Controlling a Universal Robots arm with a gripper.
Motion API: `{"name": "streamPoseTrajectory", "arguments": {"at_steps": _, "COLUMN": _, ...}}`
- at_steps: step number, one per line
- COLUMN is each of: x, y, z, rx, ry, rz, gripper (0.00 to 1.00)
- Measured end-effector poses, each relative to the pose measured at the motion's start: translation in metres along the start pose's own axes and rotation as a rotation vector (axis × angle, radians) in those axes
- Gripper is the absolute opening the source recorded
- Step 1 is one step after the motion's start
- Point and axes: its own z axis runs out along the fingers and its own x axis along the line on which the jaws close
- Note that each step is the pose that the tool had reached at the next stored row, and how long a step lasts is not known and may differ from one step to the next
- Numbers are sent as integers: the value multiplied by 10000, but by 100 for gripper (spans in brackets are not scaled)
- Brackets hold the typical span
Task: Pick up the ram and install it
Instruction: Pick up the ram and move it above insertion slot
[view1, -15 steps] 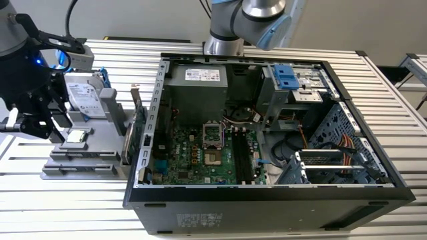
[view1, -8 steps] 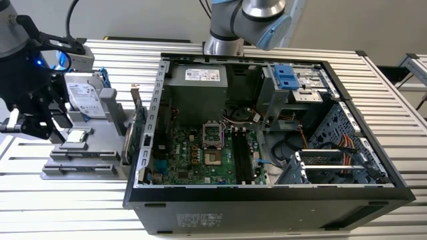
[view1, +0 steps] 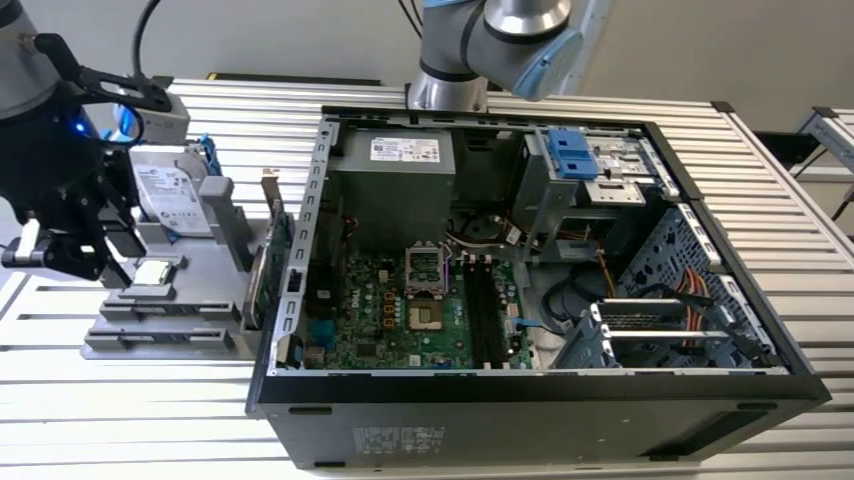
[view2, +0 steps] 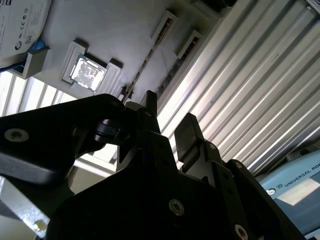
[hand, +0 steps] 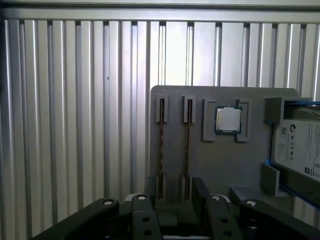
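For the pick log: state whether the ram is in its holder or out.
In. Both ram sticks stand on edge in slots of the grey holder; the open gripper holds nothing.

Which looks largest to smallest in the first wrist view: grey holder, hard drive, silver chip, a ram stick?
1. grey holder
2. hard drive, partly out of frame
3. silver chip
4. ram stick: longer than the chip but edge-on and thin, so that pair is unsure
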Motion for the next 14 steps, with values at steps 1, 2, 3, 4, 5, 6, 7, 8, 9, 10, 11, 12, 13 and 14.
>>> {"name": "streamPoseTrajectory", "arguments": {"at_steps": 1, "x": 0, "y": 0, "z": 2, "rx": -1, "ry": 1, "rz": 0, "gripper": 100}}
{"name": "streamPoseTrajectory", "arguments": {"at_steps": 2, "x": 0, "y": 0, "z": 4, "rx": -1, "ry": 1, "rz": 0, "gripper": 100}}
{"name": "streamPoseTrajectory", "arguments": {"at_steps": 3, "x": 0, "y": 0, "z": 6, "rx": -2, "ry": 2, "rz": 0, "gripper": 100}}
{"name": "streamPoseTrajectory", "arguments": {"at_steps": 4, "x": 0, "y": 0, "z": 7, "rx": -1, "ry": 2, "rz": 0, "gripper": 100}}
{"name": "streamPoseTrajectory", "arguments": {"at_steps": 5, "x": 0, "y": 0, "z": 8, "rx": -1, "ry": 2, "rz": 0, "gripper": 100}}
{"name": "streamPoseTrajectory", "arguments": {"at_steps": 6, "x": 0, "y": 0, "z": 23, "rx": 0, "ry": 1, "rz": 0, "gripper": 100}}
{"name": "streamPoseTrajectory", "arguments": {"at_steps": 7, "x": 0, "y": 0, "z": 42, "rx": -1, "ry": 2, "rz": 0, "gripper": 100}}
{"name": "streamPoseTrajectory", "arguments": {"at_steps": 8, "x": 0, "y": 1, "z": 44, "rx": 0, "ry": 2, "rz": 0, "gripper": 100}}
{"name": "streamPoseTrajectory", "arguments": {"at_steps": 9, "x": 0, "y": 0, "z": 45, "rx": -1, "ry": 3, "rz": 0, "gripper": 100}}
{"name": "streamPoseTrajectory", "arguments": {"at_steps": 10, "x": -1, "y": 0, "z": 47, "rx": -1, "ry": 2, "rz": 0, "gripper": 100}}
{"name": "streamPoseTrajectory", "arguments": {"at_steps": 11, "x": -1, "y": 0, "z": 51, "rx": 0, "ry": 2, "rz": 0, "gripper": 100}}
{"name": "streamPoseTrajectory", "arguments": {"at_steps": 12, "x": -1, "y": 0, "z": 55, "rx": 1, "ry": 1, "rz": -1, "gripper": 100}}
{"name": "streamPoseTrajectory", "arguments": {"at_steps": 13, "x": -1, "y": 0, "z": 60, "rx": 1, "ry": 2, "rz": 0, "gripper": 100}}
{"name": "streamPoseTrajectory", "arguments": {"at_steps": 14, "x": -2, "y": 1, "z": 66, "rx": 1, "ry": 2, "rz": 0, "gripper": 100}}
